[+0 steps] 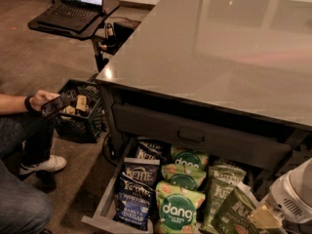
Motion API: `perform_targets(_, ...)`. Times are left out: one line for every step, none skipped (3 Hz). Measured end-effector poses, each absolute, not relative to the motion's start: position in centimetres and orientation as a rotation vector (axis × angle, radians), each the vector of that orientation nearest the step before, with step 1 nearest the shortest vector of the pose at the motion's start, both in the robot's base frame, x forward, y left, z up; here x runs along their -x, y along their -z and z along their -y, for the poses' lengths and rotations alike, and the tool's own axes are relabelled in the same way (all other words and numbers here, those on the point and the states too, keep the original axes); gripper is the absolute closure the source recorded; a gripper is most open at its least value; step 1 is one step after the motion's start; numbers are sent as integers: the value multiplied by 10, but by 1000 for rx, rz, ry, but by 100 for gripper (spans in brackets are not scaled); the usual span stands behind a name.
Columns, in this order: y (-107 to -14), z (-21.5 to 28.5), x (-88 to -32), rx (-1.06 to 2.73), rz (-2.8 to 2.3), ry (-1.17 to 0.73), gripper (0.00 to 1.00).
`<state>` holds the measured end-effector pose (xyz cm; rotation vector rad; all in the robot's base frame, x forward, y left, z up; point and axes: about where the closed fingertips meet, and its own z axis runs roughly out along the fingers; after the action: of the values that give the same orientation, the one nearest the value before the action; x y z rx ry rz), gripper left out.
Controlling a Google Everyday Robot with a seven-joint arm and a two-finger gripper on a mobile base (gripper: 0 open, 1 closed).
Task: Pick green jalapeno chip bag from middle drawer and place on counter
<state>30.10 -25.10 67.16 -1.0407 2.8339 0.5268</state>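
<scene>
Looks down across counter (219,57); pincer (263,218) lower right.

The floor (44,62) carries a black crate (80,126) and a laptop stand (73,31) beside the counter (219,48) — the gripper (262,218) sits low at the open drawer's (105,212) right end.

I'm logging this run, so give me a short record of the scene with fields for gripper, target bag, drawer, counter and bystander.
gripper: gripper at lower right, down at the open drawer beside the target bag
target bag: green jalapeno chip bag, tilted, at the drawer's right side, not yet on the counter
drawer: drawer pulled open, holding Kettle bags on the left and dang bags in the middle
counter: counter directly above the drawer
bystander: person seated at left, phone in hand
</scene>
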Motion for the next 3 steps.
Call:
perform_targets(-715, 232, -280, 1063, -2804, -562, 100)
perform_targets(-715, 232, -280, 1063, -2804, -562, 100)
perform_targets(-716, 225, -279, 1076, -2803, -592, 100)
